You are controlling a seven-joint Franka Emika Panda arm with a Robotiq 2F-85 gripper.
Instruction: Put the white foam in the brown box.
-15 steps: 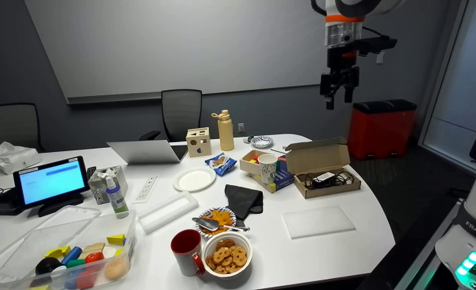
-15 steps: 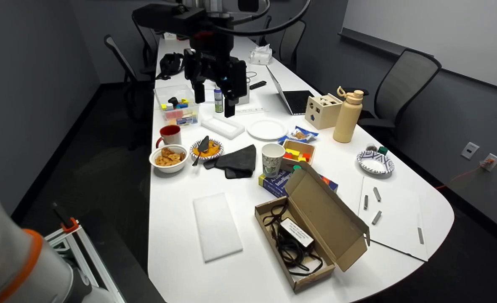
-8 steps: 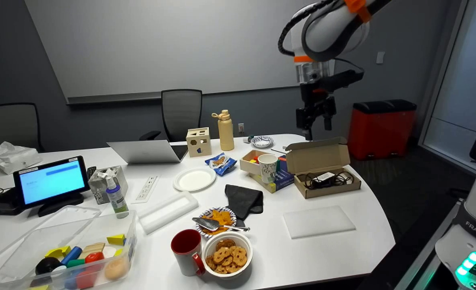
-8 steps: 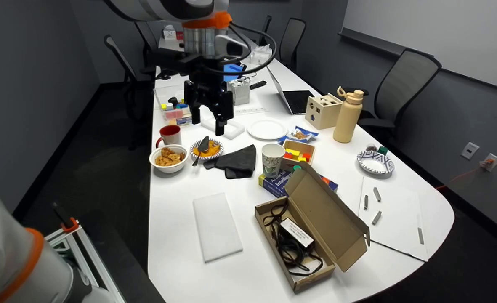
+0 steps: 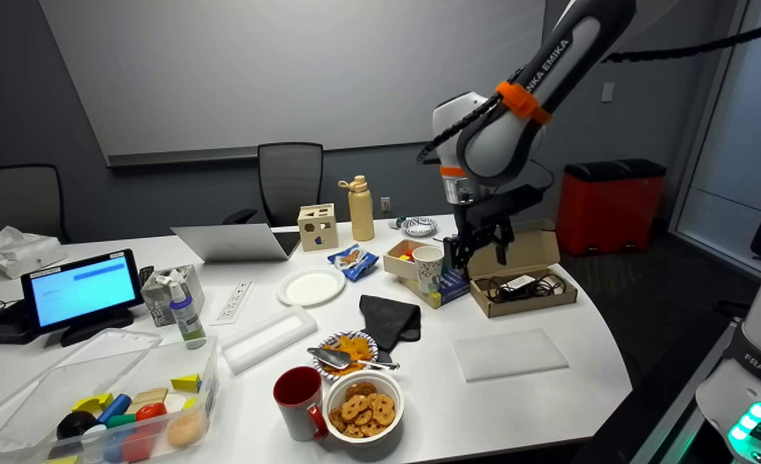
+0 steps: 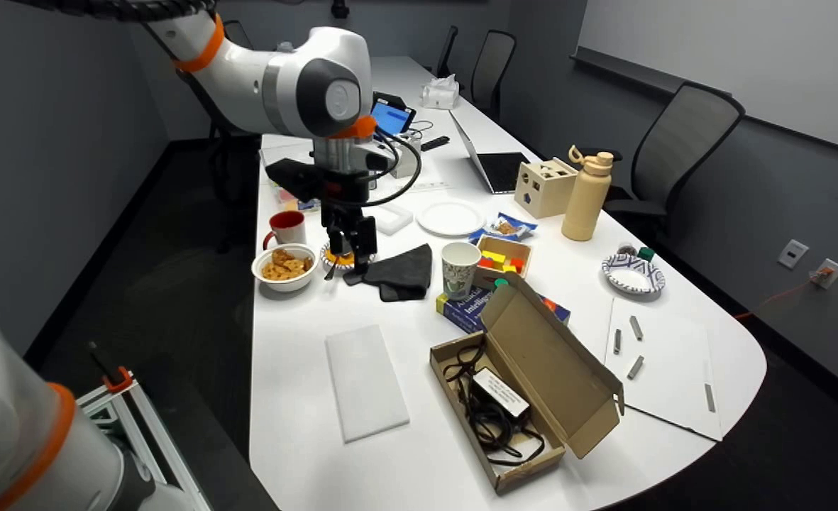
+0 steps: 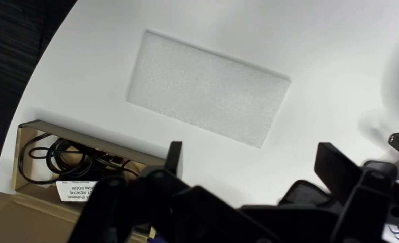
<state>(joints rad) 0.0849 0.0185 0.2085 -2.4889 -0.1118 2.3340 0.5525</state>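
The white foam, a thin flat rectangular sheet, lies flat on the table in both exterior views [image 5: 510, 354] [image 6: 367, 383] and in the middle of the wrist view [image 7: 207, 89]. The brown box [image 6: 528, 470] stands beside it with its lid flap up; it also shows in an exterior view [image 5: 528, 305] and at the lower left of the wrist view [image 7: 94, 139]. Black cables and an adapter with a white label lie inside the box. My gripper [image 7: 250, 146] is open and empty, above the table and apart from the foam; it shows in both exterior views [image 5: 479, 258] [image 6: 348, 255].
A patterned paper cup [image 6: 459, 273] and a small block box [image 6: 518, 250] stand on a blue book [image 6: 459, 312] near the brown box. A black cloth [image 6: 404, 273], a pretzel bowl [image 6: 285, 268] and a red-white mug [image 6: 289, 227] are nearby. The table edge curves past the box.
My gripper has come down from high up toward the table and shifted left in an exterior view. It stays open. The foam and the box have not moved.
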